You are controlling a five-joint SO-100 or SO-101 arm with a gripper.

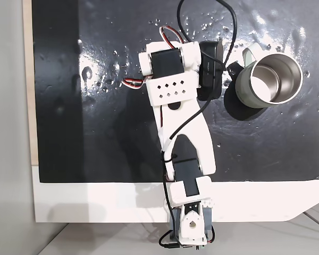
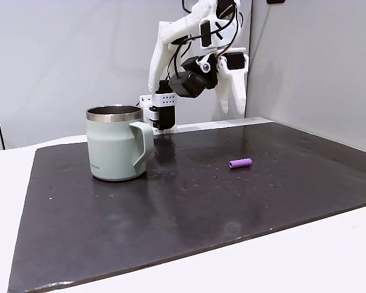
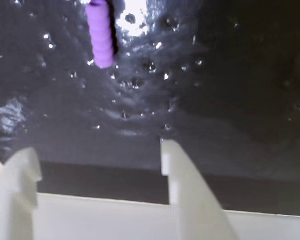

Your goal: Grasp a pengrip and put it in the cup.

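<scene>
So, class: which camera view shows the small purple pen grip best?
The wrist view: the small purple ribbed pen grip appears large, lying on the black mat beyond the open claw. A fixed view from the side shows it tiny. From above, the arm likely hides it.

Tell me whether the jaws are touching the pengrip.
Apart. In the wrist view the gripper stands open near the mat's edge, with bare mat between its jaws and the purple pengrip lying farther up the picture.
</scene>
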